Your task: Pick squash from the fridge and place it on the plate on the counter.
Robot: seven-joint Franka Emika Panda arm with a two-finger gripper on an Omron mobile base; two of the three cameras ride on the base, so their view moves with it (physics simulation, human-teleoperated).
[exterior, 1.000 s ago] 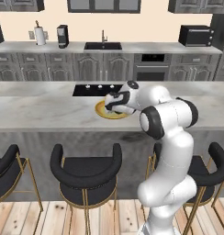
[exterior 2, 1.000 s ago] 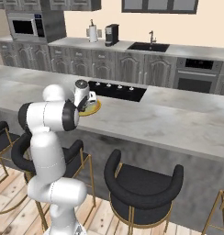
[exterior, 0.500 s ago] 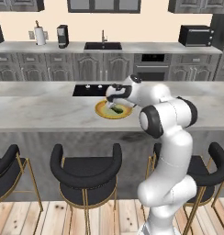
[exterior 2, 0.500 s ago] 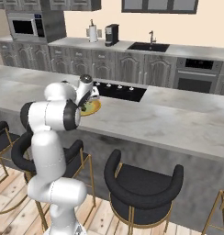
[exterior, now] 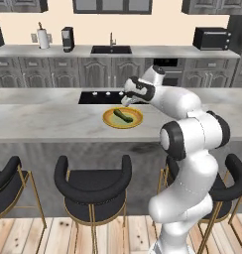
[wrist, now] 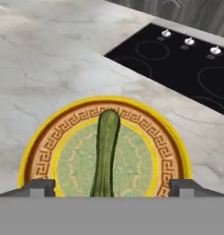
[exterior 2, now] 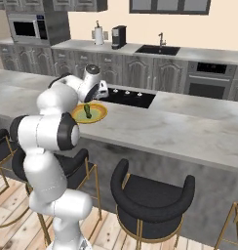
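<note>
The squash is seen lying on the plate, across its pale green centre, with one end reaching the patterned orange rim on the side toward the cooktop. It is not held. In the left base view the squash is shown as a dark green, slightly curved piece lying slantwise inside the plate; in the right base view the squash sits near the middle of the plate.

The plate is set on the light grey marbled tabletop, just beside the front edge of the inset black cooktop.

The claw is spread wide: its two dark fingertips are seen well apart, one at each side of the plate, with the squash between them and touched by neither. In the left base view the claw is placed above the far edge of the plate, clear of the squash; in the right base view the claw is near the plate's cooktop side.

Black stools are lined up in front of the tabletop.
</note>
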